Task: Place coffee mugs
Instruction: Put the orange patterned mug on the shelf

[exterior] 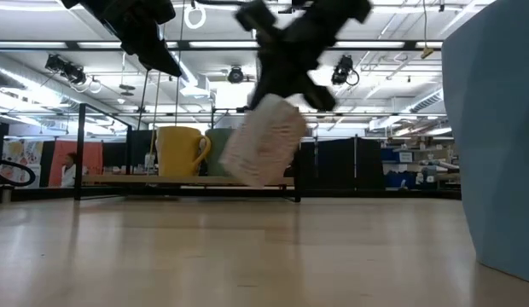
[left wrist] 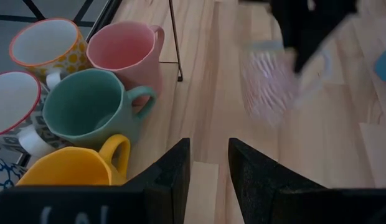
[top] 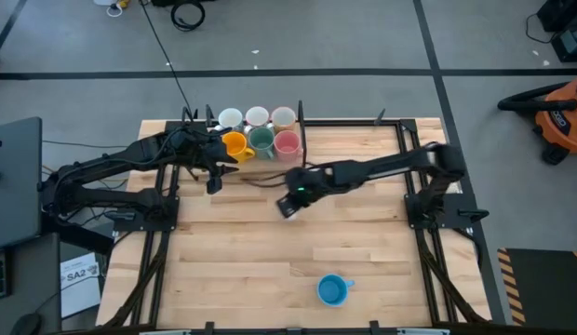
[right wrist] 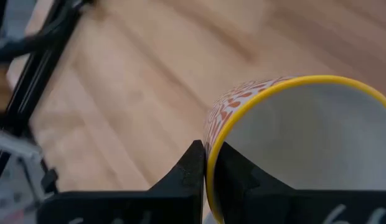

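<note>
Here the right end effector (right wrist: 207, 163) pinches a patterned mug's (right wrist: 292, 143) rim, tilted above the table (top: 270, 261).

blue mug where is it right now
In the high view the blue mug stands alone near the table's front edge, slightly right of centre, well apart from the mugs clustered at the back.
</note>
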